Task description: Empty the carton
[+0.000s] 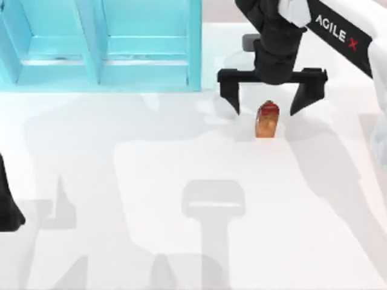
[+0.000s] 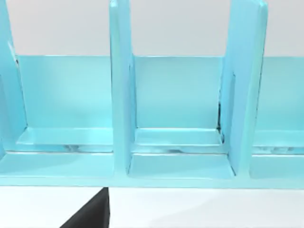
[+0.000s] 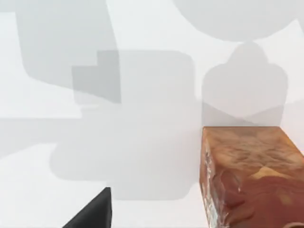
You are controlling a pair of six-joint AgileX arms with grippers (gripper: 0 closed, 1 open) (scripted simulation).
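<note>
Carton: small orange-amber box with red peaked gable top (image 1: 267, 119), upright on the white desk (image 1: 181, 241), right of centre.
Right end effector (image 1: 266, 101): fingers spread wide, straddling the carton top, not touching.
Left end effector (image 1: 9, 208): parked at the desk's left edge, fingers' state unclear.
Shelf: turquoise compartmented rack (image 1: 100, 45), rear left.

A rendered simulation: plain white table (image 1: 151, 241) with a turquoise shelf unit (image 1: 100, 45).

Open table (image 1: 151, 181) surrounds the carton (image 1: 267, 119), apparently unobstructed; the blue shelf (image 1: 103, 45) blocks the far-left side.
</note>
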